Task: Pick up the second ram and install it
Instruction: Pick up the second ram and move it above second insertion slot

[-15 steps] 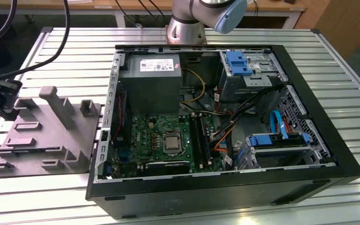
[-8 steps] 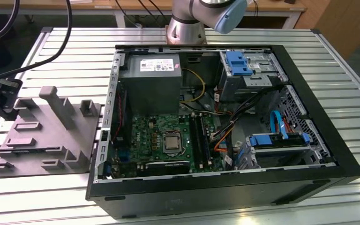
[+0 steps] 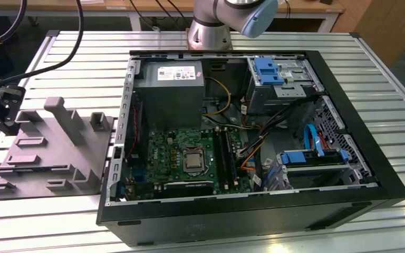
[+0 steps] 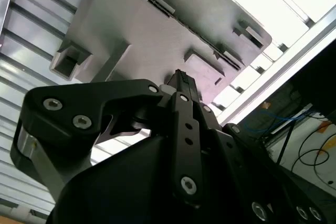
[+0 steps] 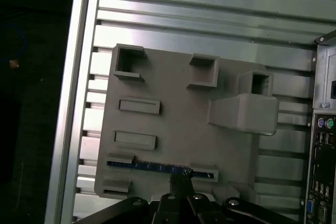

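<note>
Ram [image 5: 149, 166]: long, thin, flat strip, dark blue with small pale marks along it, seen in the first wrist view. Stands on edge in a narrow slot along one side of the grey fixture [image 5: 173, 93], held between low blocks [image 5: 118, 158] at the slot's ends. Shows for most of its length; a short part between the ends hidden behind the gripper [image 5: 181, 178].

Hangs right over the strip, toward one end of the part that shows, tip well above the upper edge. Not touching. Fingers closed, not clamped on the strip. In the second wrist view, gripper [image 4: 181, 80] seen side-on, black, pointed at the fixture's [image 4: 157, 40] face.

In the exterior view, fixture [image 3: 48, 153] on the slatted table [image 3: 83, 58], at 9 o'clock of the open case [image 3: 392, 192] and just beside it. Gripper [image 3: 7, 124] at 9 o'clock of the fixture, over its outer edge, pointing down, with cables [image 3: 48, 63] running up toward 12 o'clock. Arm base [image 3: 210, 31] on the table at 12 o'clock of the case, well apart from the gripper.
</note>
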